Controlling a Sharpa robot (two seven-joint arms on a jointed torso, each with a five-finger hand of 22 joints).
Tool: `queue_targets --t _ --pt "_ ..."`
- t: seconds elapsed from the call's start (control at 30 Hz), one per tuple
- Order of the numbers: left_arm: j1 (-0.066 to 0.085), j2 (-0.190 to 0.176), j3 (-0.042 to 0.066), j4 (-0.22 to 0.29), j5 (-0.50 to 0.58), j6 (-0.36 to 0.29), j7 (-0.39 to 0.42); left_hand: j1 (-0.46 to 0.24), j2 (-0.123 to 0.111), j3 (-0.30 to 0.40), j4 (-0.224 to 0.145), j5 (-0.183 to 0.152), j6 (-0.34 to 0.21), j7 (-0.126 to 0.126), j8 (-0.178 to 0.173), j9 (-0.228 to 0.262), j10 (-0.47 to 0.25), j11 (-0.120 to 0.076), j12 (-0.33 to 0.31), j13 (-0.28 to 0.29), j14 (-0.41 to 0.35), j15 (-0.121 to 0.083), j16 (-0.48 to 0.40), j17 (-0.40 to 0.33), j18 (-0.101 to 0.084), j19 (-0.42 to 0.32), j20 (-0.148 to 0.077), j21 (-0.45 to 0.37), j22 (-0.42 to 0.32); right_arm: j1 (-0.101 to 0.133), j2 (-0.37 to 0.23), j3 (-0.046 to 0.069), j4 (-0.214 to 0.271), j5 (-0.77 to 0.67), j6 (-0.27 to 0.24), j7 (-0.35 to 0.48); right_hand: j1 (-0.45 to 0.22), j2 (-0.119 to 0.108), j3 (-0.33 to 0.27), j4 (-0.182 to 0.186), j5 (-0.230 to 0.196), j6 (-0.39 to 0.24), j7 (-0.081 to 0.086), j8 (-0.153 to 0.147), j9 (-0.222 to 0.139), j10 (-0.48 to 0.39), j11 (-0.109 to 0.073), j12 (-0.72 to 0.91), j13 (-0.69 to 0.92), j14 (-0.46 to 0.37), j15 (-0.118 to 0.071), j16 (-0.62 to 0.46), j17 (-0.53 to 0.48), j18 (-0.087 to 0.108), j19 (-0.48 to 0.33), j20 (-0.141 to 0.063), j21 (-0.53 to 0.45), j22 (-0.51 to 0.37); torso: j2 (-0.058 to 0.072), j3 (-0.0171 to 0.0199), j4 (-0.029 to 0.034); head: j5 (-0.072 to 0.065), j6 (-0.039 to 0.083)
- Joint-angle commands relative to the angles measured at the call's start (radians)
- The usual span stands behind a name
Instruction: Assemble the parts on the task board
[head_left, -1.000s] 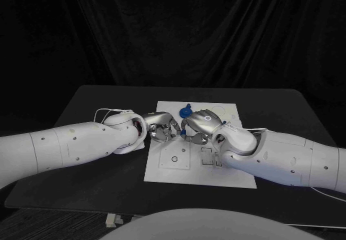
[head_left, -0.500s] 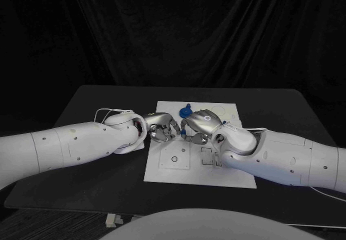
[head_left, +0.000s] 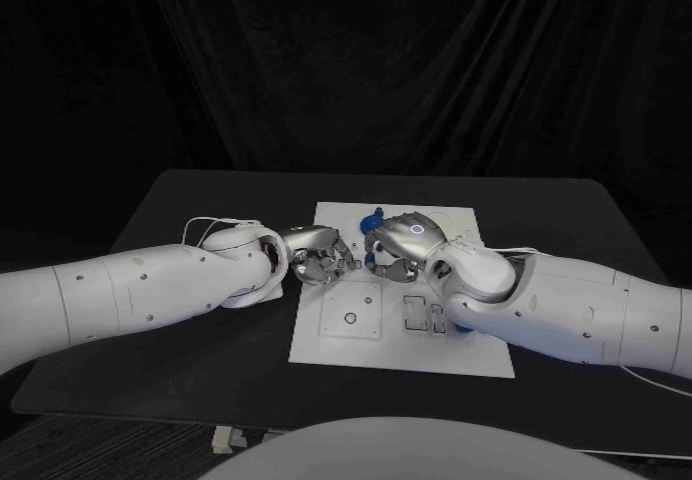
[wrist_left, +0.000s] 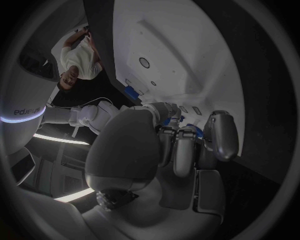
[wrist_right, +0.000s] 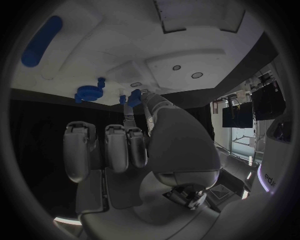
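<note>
On the black tabletop (head_left: 173, 340) lies the white task board (head_left: 368, 335), and both hands meet over its far half. The left hand (head_left: 320, 252) reaches in from the board's left edge with its fingers (wrist_left: 187, 150) curled toward the right hand. The left wrist view shows a small blue part (wrist_left: 195, 131) just past those fingers, but whether they grip it cannot be told. The right hand (head_left: 397, 245) comes from the right, fingers (wrist_right: 119, 147) bent downward over the board's middle. The right wrist view shows a small blue part (wrist_right: 134, 97) at the tips of its thumb and a finger, apparently pinched there, though the contact is small and hard to read.

A blue round part (wrist_right: 91, 93) stands on the board near the far edge, just beyond the right hand; the head view shows its top (head_left: 376, 213) above the knuckles. An elongated blue part (wrist_right: 42, 41) lies flat on the board, well apart from the hands.

Compared with the frame a second ago, the right hand has shifted slightly toward the far edge and away from the left hand, and its arm covers less of the board's right side. The left hand has stayed almost where it was.
</note>
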Motion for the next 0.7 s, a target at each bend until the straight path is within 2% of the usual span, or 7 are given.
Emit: queue_targets --t 0.03,0.2,0.37,0.6,0.7 --pt "-0.002 -0.008 0.001 0.008 0.007 -0.021 0.010 -0.009 0.001 0.001 -0.004 -0.003 0.007 -0.002 0.004 -0.001 0.016 0.006 -0.005 0.167 0.088 0.007 -0.005 0.236 0.014 -0.004 0.002 -0.006 0.163 0.021 0.004 0.001 -0.003 -0.004 0.109 -0.027 0.008 -0.004 0.008 -0.002 -0.012 -0.006 0.001 0.005 0.003 0.104 0.000 0.003 0.263 0.068 -0.001 -0.009 0.118 0.011 0.051 -0.005 -0.010 0.227 0.000 0.0004 0.0003 -0.003 0.000" --pt "-0.001 -0.019 0.001 0.015 0.007 -0.027 0.011 -0.009 0.002 0.001 -0.005 -0.003 0.013 -0.001 0.006 -0.002 0.015 0.008 -0.006 0.166 0.087 0.008 -0.005 0.236 0.014 -0.004 0.003 -0.007 0.163 0.049 0.017 0.001 -0.012 -0.008 0.211 -0.042 0.004 -0.005 0.012 -0.002 -0.035 -0.013 0.003 0.000 0.007 0.104 0.002 0.003 0.263 0.065 0.001 -0.013 0.111 0.013 0.047 -0.003 -0.017 0.224 -0.001 0.0005 0.0011 -0.009 0.000" --pt "-0.001 -0.022 0.001 0.021 0.007 -0.028 0.011 -0.010 0.002 0.001 -0.005 -0.003 0.016 0.000 0.007 -0.003 0.014 0.009 -0.007 0.165 0.087 0.009 -0.006 0.235 0.014 -0.004 0.003 -0.007 0.163 0.058 0.034 0.001 -0.029 -0.020 0.276 -0.047 0.004 -0.005 0.014 -0.003 -0.044 -0.017 0.004 -0.002 0.008 0.104 0.003 0.003 0.263 0.064 0.001 -0.016 0.106 0.014 0.044 -0.003 -0.021 0.223 -0.001 -0.0001 0.0019 -0.008 0.000" --pt "-0.001 -0.022 0.001 0.025 0.007 -0.029 0.013 -0.010 0.003 0.001 -0.005 -0.003 0.018 0.000 0.008 -0.004 0.014 0.010 -0.007 0.164 0.086 0.010 -0.006 0.234 0.014 -0.005 0.004 -0.008 0.162 0.060 0.050 0.001 -0.044 -0.025 0.314 -0.048 0.004 -0.005 0.017 -0.006 -0.055 -0.022 0.005 -0.006 0.009 0.104 0.004 0.003 0.263 0.062 0.002 -0.019 0.100 0.016 0.041 -0.002 -0.027 0.221 -0.003 -0.0027 0.0016 -0.005 0.000" --pt "-0.001 -0.021 0.001 0.025 0.007 -0.028 0.015 -0.011 0.002 0.001 -0.005 -0.003 0.020 0.001 0.008 -0.005 0.012 0.011 -0.009 0.163 0.085 0.011 -0.007 0.233 0.015 -0.007 0.005 -0.011 0.161 0.060 0.055 0.001 -0.051 -0.025 0.325 -0.047 0.004 -0.005 0.018 -0.006 -0.056 -0.023 0.005 -0.006 0.009 0.104 0.004 0.003 0.263 0.062 0.002 -0.018 0.102 0.016 0.041 -0.002 -0.027 0.221 -0.002 -0.0026 0.0013 -0.006 0.000"
